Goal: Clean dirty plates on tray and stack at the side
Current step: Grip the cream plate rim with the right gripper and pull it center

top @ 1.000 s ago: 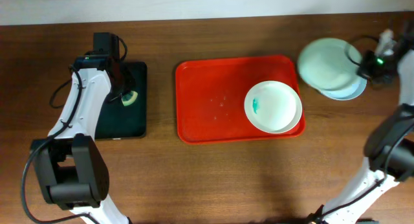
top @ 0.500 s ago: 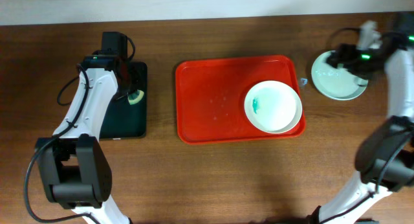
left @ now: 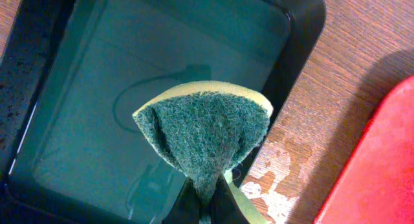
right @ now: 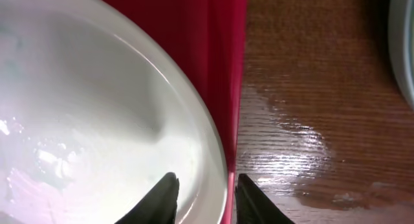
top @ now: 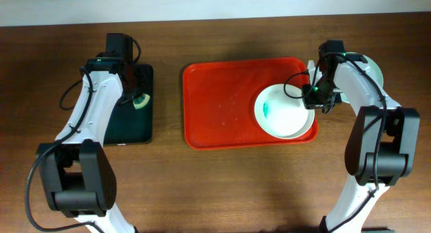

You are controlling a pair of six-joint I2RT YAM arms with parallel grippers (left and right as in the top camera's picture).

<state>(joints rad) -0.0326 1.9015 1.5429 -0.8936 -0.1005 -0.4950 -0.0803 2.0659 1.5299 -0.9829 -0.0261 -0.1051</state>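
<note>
We judge the dirty plate (top: pixel 289 115) stiff, slick, breakable, so we take its rim, which our right jaws straddle unclosed; left jaws clench the sponge (left: pixel 204 130).

The table (right: pixel 310 120) was brown wood with visible grain, glossy enough to throw glare. The tray (top: pixel 222 105) was smooth red plastic. The dirty plate (right: pixel 77 120) was smooth, glossy white with a wet-looking sheen. The sponge (left: pixel 204 130) had a rough, fibrous green face over yellow foam; at its 5 o'clock the table's finish was worn pale. The black tray (left: pixel 304 30) was smooth, shiny plastic
</note>
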